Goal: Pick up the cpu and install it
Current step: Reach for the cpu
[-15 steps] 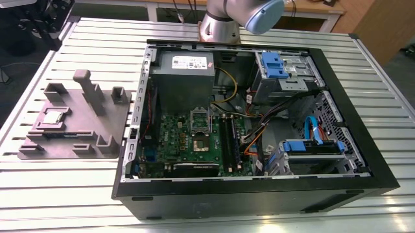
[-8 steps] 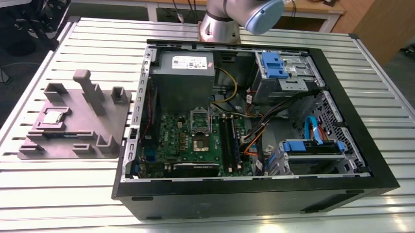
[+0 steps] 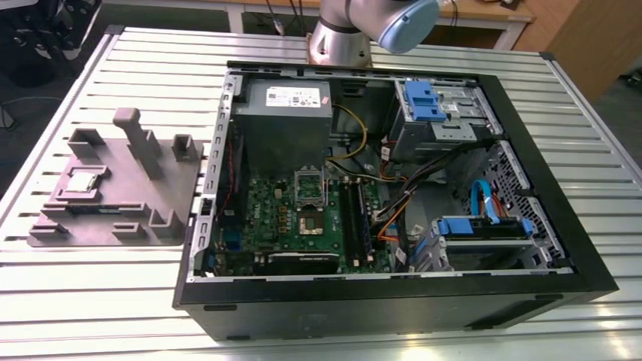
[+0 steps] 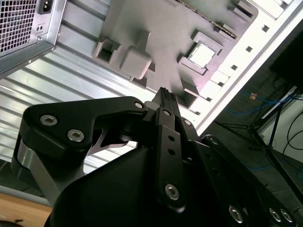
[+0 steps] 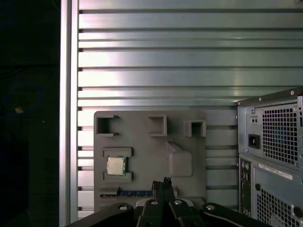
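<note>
The cpu [image 3: 83, 181] is a small silver square lying flat in a pocket of the grey holder block [image 3: 150, 203], on the table at the exterior view's left. It also shows as the cpu [image 5: 115, 165] in the first wrist view and the cpu [image 4: 202, 53] in the second. My gripper [image 5: 161, 182] hangs well above the holder block [image 5: 151, 137] and off to one side of the chip. Its fingers [image 4: 165, 97] are pressed together, shut on nothing. The motherboard [image 3: 301, 218] lies in the open computer case [image 3: 561, 248], its socket [image 3: 311, 221] uncovered.
A green memory stick [image 5: 132, 193] lies in a slot of the holder near the cpu. Upright posts [image 3: 135, 139] rise from the holder. The case holds a grey power supply [image 3: 286, 105], blue drive brackets [image 3: 426, 101] and loose cables [image 3: 401, 203]. The arm's base [image 3: 339, 37] stands behind the case.
</note>
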Robot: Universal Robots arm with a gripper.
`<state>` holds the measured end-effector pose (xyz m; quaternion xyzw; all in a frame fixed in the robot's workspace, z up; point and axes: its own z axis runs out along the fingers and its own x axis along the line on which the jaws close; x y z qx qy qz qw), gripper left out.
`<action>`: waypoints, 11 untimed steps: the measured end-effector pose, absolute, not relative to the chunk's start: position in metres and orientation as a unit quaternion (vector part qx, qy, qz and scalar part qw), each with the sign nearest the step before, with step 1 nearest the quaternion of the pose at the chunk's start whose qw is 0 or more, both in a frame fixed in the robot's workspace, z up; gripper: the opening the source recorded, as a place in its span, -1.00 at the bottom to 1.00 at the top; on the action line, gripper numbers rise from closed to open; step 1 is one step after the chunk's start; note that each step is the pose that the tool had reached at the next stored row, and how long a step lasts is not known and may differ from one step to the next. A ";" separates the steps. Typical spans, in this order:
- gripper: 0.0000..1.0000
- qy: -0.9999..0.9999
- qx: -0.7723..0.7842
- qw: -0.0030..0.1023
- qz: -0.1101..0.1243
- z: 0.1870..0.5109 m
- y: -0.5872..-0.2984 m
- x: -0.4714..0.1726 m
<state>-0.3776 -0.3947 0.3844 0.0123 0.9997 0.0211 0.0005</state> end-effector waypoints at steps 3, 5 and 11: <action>-0.80 1.000 0.012 0.001 0.021 0.384 -0.395 -0.381; -0.80 1.000 0.012 0.000 0.021 0.384 -0.395 -0.382; -0.80 1.000 0.012 0.001 0.021 0.384 -0.395 -0.389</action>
